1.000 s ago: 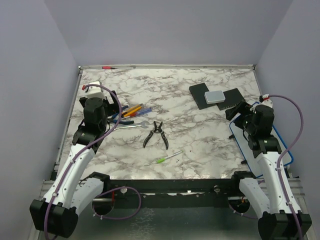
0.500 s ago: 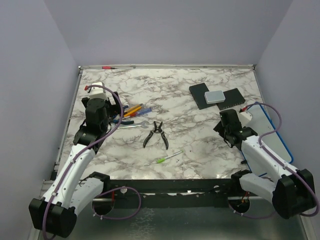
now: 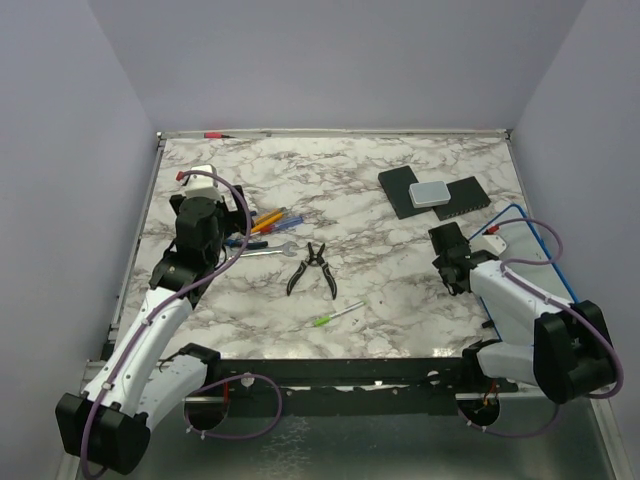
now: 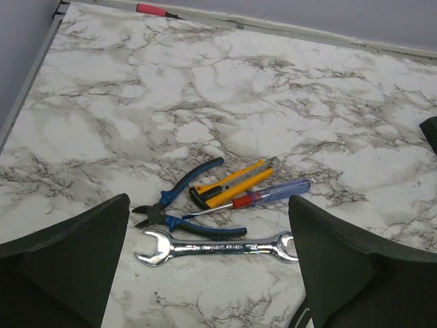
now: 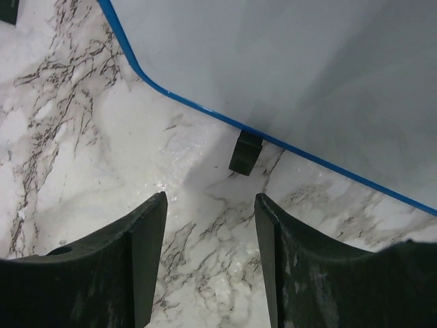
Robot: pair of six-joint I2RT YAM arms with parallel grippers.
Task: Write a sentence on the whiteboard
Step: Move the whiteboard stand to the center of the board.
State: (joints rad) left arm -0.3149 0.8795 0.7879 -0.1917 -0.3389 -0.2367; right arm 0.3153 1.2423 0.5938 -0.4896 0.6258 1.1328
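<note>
Whiteboard (image 5: 307, 68) position: right edge of the marble table (image 3: 380, 290), under and beside the right arm. The blue frame runs diagonally across the right wrist view, and one black foot (image 5: 246, 152) stands on the marble under it. The part of the board surface in that view is plain white.

Right gripper (image 5: 210, 205): low over the table just beside the near-left edge of the board, not touching it. Jaws stand partly apart, with bare marble between them and nothing held.

Black pads with a grey block (image 3: 435, 195): beyond the right gripper, near the far right of the table.

Table centre: black pliers (image 3: 312, 268), with a green marker (image 3: 335, 315) nearer the arm bases.

Left gripper (image 4: 209, 205): above the left side of the table, jaws wide apart and empty. Below and ahead of it lie a steel wrench (image 4: 218, 246), blue-handled cutters (image 4: 181, 205), a yellow utility knife (image 4: 232, 188) and a screwdriver (image 4: 273, 193), closely grouped. A red-handled tool (image 4: 153, 9) lies against the far edge.
</note>
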